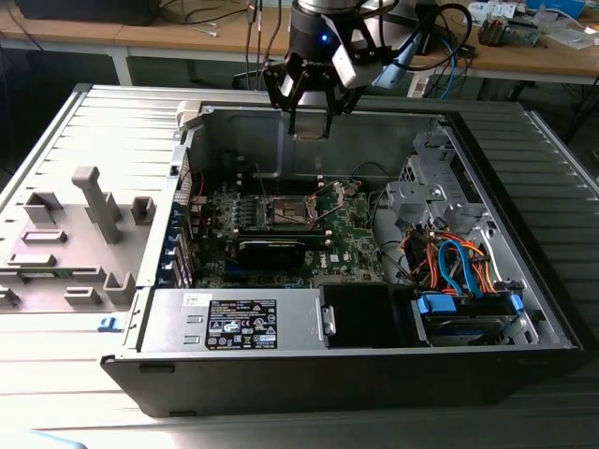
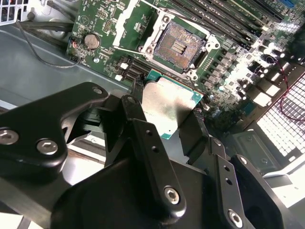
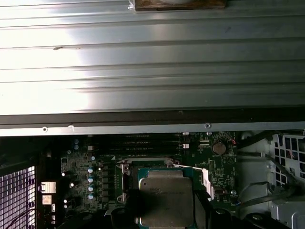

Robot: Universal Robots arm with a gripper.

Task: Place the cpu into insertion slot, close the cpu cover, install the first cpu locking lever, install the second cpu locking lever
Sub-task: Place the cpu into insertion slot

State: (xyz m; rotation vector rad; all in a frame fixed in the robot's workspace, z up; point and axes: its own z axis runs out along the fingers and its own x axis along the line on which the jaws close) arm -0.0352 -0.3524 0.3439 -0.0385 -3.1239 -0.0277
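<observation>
Pincer (image 1: pixel 310 117) clenched on the cpu (image 2: pixel 167 102) hangs over the case (image 1: pixel 328 379), the open insertion slot (image 2: pixel 178 44) lying below and slightly ahead of it, so seating well, I judge, needs chip edges squared to that socket.

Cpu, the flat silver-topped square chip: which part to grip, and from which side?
Pinch the flat square cpu with the dull silver metal top on two opposite thin edges, coming from the side of its top face. It is thin and flat with no handle, so likely only the edges offer purchase. The black claw holds it that way now, one finger on each edge.
</observation>
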